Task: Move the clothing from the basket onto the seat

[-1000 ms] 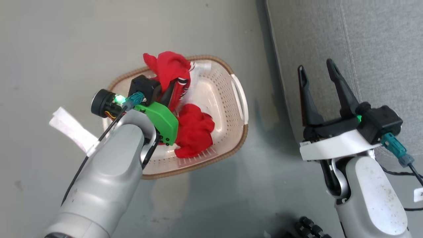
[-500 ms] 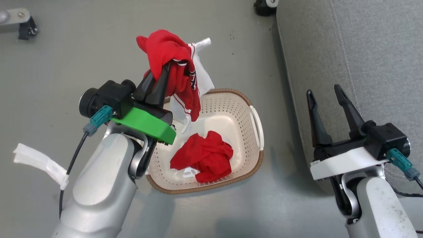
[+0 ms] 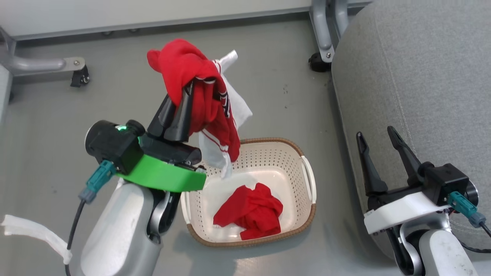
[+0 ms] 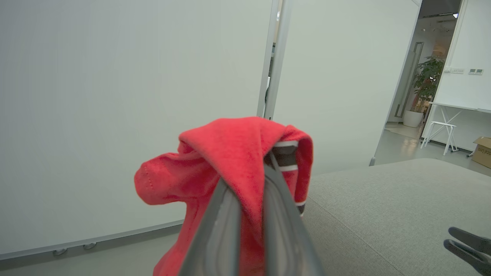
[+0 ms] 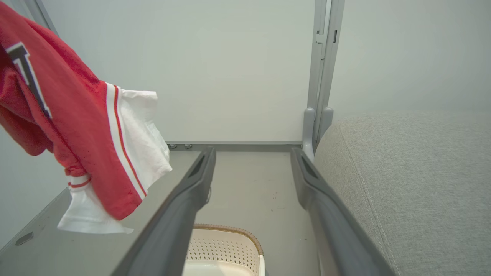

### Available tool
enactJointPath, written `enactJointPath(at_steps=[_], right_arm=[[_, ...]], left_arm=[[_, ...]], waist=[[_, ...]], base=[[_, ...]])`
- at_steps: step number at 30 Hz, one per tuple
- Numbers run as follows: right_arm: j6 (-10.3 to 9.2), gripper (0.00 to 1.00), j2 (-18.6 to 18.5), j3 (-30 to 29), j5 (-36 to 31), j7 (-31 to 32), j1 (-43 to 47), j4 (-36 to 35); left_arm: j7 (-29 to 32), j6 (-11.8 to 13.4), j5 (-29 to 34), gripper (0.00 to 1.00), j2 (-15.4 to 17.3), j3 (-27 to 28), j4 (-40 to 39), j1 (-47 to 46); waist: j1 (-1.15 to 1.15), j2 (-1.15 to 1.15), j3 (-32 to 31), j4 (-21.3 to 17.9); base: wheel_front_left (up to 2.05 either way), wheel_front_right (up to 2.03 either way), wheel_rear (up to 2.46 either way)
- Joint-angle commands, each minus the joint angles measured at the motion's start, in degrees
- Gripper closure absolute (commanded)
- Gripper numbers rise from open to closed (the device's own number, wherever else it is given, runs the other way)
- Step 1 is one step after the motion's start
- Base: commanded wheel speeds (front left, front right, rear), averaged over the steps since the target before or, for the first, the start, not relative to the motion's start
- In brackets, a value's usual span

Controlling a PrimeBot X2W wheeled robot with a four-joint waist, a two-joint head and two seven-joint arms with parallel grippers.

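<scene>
A: Left tool [image 3: 187,94], state?

B: Clenched on the jersey [image 3: 207,96]. The jersey is lifted clear of the basket [image 3: 285,168], with cloth draped over the tool's tips. In the head view its white hem dangles by the basket's far-left rim.

A: Right tool [image 3: 374,132]?

B: Released, jaws wide, nothing in it. It is held nearly level above the edge of the seat [image 3: 422,76].

A: Rest of the clothing?

B: A red bundle [image 3: 251,211] lies on the basket bottom, untouched. Nothing is on the seat yet, so I'd say the task is under halfway.

A: Risks?

B: The grip looks like one pinched fold near the collar, with most of the weight hanging to one side. A fast swing to the seat could pull that fold out, and the jersey would land on the floor [image 3: 276,76] between basket and seat.

A: Anything else?

B: The loose hem could catch the basket rim or handle if the arm travels low, and drag or tip the basket. The right tool also stands in the path, so the cloth could snag on its open fingers. Letting go too early at the seat's rounded edge could let the jersey slide off. I can't tell how deep the fold sits between the fingers.
</scene>
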Motion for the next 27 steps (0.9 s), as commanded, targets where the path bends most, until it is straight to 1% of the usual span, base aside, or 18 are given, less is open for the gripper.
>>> enactJointPath(at_steps=[1, 6, 13, 21, 27], right_arm=[[0.0, 0.0, -0.29, 0.07, -0.31, 0.38, 1.3, -0.53], [0.0, 0.0, 0.03, 0.4, -0.11, 1.36, 3.63, -1.47], [0.0, 0.0, 0.67, 0.79, 0.24, 2.07, 6.39, -2.32], [0.0, 0.0, 1.08, 0.69, 0.34, 2.38, 7.32, -2.63], [0.0, 0.0, 0.61, 2.37, 0.56, 2.67, 6.0, -2.41]], left_arm=[[-0.16, 0.41, 0.61, 1.0, 0.1, -0.16, -0.71, 1.73], [-0.17, 1.16, 1.13, 1.0, 0.42, -0.84, -2.94, 5.52], [0.38, 2.19, -0.2, 1.0, 0.54, -1.15, -4.4, 8.99], [0.63, 2.58, -0.68, 1.0, 0.59, -1.69, -5.39, 9.56], [0.56, 2.72, -0.81, 1.0, 0.54, -1.7, -5.08, 8.96]], waist=[[0.0, 0.0, -3.12, 0.76], [0.0, 0.0, -5.99, 0.6], [0.0, 0.0, -8.45, 0.53], [0.0, 0.0, -8.63, 0.74], [0.0, 0.0, -8.26, 0.66]], base=[[0.0, 0.0, 0.0], [0.0, 0.0, 0.0], [0.0, 0.0, 0.0], [0.0, 0.0, 0.0], [0.0, 0.0, 0.0]])
